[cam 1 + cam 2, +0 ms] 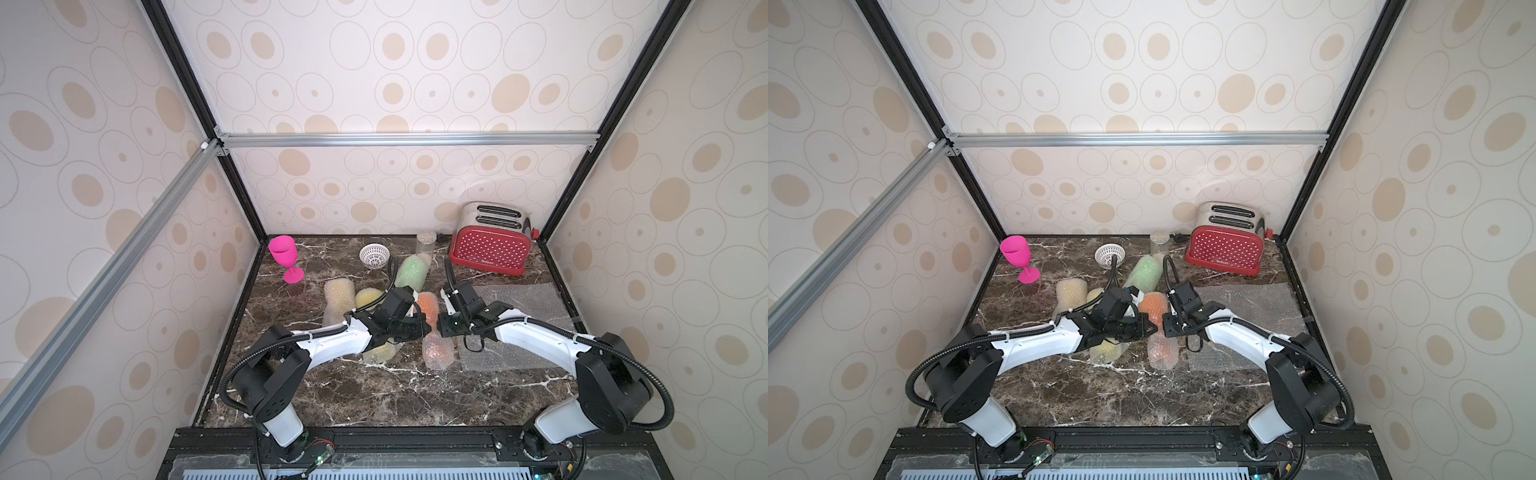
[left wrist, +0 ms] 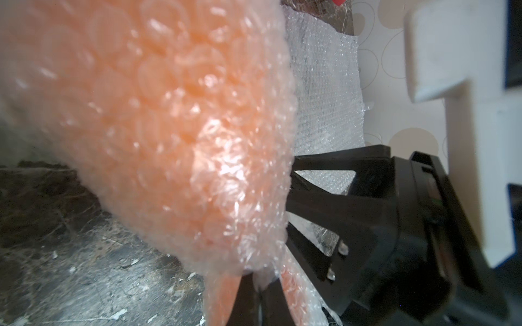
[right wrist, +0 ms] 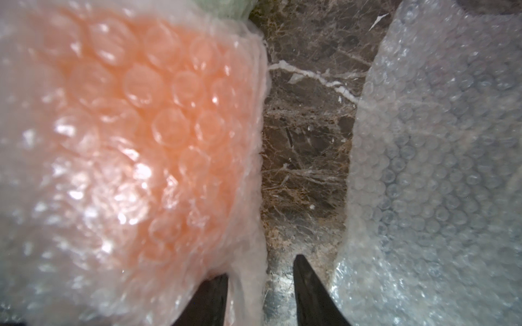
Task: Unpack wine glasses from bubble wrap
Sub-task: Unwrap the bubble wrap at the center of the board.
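Observation:
An orange wine glass rolled in bubble wrap [image 1: 436, 351] [image 1: 1160, 351] lies mid-table between both arms. My left gripper [image 1: 419, 326] [image 2: 260, 296] is shut, pinching a fold of that wrap [image 2: 169, 127] at its side. Opposite it, my right gripper [image 1: 444, 328] [image 3: 260, 282] stands open at the roll's other edge; a loose flap of wrap [image 3: 245, 282] hangs between its fingers. A bare pink wine glass [image 1: 284, 253] [image 1: 1016, 251] stands upright at the back left. A green roll [image 1: 412, 272] and two yellowish rolls [image 1: 338, 301] [image 1: 380, 353] lie nearby.
A flat bubble wrap sheet [image 1: 519, 299] [image 3: 437, 169] is spread to the right under my right arm. A red toaster [image 1: 490, 245] stands back right, with a clear jar [image 1: 426, 243] and a white lattice bowl [image 1: 374, 254] along the back.

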